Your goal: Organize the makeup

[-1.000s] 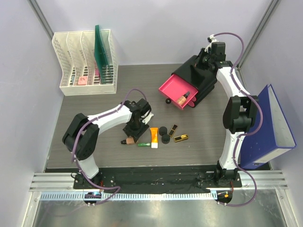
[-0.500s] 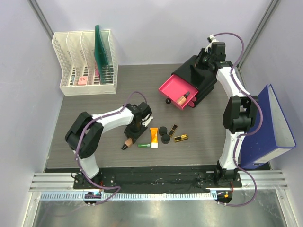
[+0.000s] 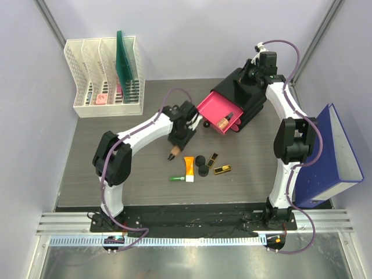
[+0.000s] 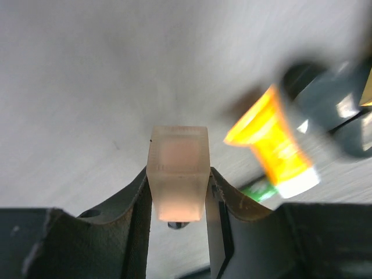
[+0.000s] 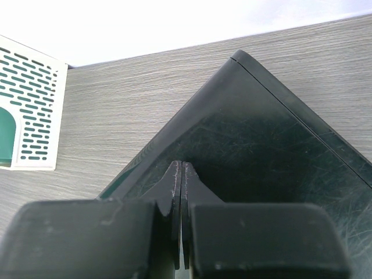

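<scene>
My left gripper [image 3: 177, 139] is shut on a beige bottle [image 3: 172, 152] with a dark cap and holds it above the table; in the left wrist view [image 4: 178, 174] it sits between my jaws. On the table lie an orange white-capped tube [image 3: 189, 169], a slim green tube [image 3: 176, 178], two black round compacts [image 3: 201, 165] and two gold-black sticks [image 3: 221, 169]. A second beige bottle [image 3: 226, 121] lies in the open pink drawer [image 3: 213, 108]. My right gripper [image 3: 254, 72] is shut and empty, pressed on top of the black box [image 5: 273, 157].
A white mesh file rack [image 3: 104, 75] with a green folder and a small pink block stands at the back left. A blue binder [image 3: 325, 154] leans at the right edge.
My left gripper has lifted the beige bottle off the table and carried it up and to the right, toward the pink drawer. The right arm has not moved.
</scene>
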Available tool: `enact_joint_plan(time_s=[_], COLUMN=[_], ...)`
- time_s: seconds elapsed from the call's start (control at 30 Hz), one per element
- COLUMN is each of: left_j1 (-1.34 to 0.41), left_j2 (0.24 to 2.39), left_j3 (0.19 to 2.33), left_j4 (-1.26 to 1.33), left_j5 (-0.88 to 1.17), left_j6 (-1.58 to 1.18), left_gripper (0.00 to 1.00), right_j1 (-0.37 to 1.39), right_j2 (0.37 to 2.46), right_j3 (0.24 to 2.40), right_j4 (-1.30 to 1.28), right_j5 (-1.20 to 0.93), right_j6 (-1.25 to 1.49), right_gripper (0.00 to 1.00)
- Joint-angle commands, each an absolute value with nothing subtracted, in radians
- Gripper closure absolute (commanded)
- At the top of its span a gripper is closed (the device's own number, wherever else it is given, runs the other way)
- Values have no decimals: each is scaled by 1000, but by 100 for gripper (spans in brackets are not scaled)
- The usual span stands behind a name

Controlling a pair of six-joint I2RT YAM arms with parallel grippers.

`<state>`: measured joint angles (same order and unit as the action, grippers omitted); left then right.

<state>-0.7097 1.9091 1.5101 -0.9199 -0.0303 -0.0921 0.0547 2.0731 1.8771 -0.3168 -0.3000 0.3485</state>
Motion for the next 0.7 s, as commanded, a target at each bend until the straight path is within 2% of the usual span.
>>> enact_joint_plan(time_s=[0.0,0.17,0.3,0.67], left_j1=[-712,-709,-706,-706], left_j2=[1943,2032,2112,2187], left_j3=[1820,2148,2273,2339], left_j4=[-937,-920,-871,-647], left_j5=[-43,-6,110,181], left_j6=[-130,-172,-216,-359], left_gripper=[100,100,100,100], right_j1=[57,57,57,57], right_j2=[2178,2177,2177,2171], right_j3=[1790,1786,1779,1767], right_j4=[-601,-600,-598,-594], right_j5=[-256,-258,-258,-262], right_j6=[322,324,325,327], right_gripper=[99,99,99,99])
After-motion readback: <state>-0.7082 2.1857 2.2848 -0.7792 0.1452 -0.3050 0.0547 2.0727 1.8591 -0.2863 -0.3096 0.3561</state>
